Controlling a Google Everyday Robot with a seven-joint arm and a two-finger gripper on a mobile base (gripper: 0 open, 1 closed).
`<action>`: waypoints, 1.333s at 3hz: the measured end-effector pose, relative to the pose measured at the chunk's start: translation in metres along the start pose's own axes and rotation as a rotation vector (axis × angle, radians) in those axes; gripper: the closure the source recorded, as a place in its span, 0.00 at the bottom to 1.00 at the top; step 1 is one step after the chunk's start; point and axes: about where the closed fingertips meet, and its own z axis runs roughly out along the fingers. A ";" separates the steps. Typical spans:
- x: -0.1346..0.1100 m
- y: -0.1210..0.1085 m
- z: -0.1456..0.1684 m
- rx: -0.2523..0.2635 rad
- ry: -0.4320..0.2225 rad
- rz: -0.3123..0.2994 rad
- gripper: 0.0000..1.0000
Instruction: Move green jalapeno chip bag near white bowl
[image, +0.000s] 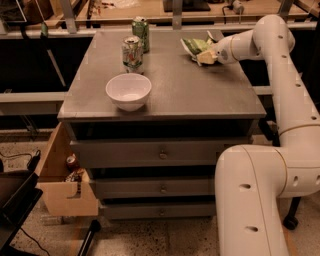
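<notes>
The green jalapeno chip bag (194, 46) lies crumpled at the far right of the grey cabinet top (200, 95). My gripper (205, 56) is at the bag's near right edge, touching it low over the surface. The white bowl (128, 91) sits near the front left of the top, well apart from the bag.
A green soda can and a mostly silver one stand at the back left, beyond the bowl. A cardboard box (65, 175) with items sits on the floor at the cabinet's left. My white arm (285, 95) runs down the right side. A workbench (150, 12) is behind.
</notes>
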 end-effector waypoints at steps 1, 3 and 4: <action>-0.001 0.000 0.000 0.000 0.000 0.000 0.36; 0.001 0.002 0.004 -0.005 0.003 0.001 0.16; -0.015 -0.003 -0.012 0.045 0.041 -0.029 0.41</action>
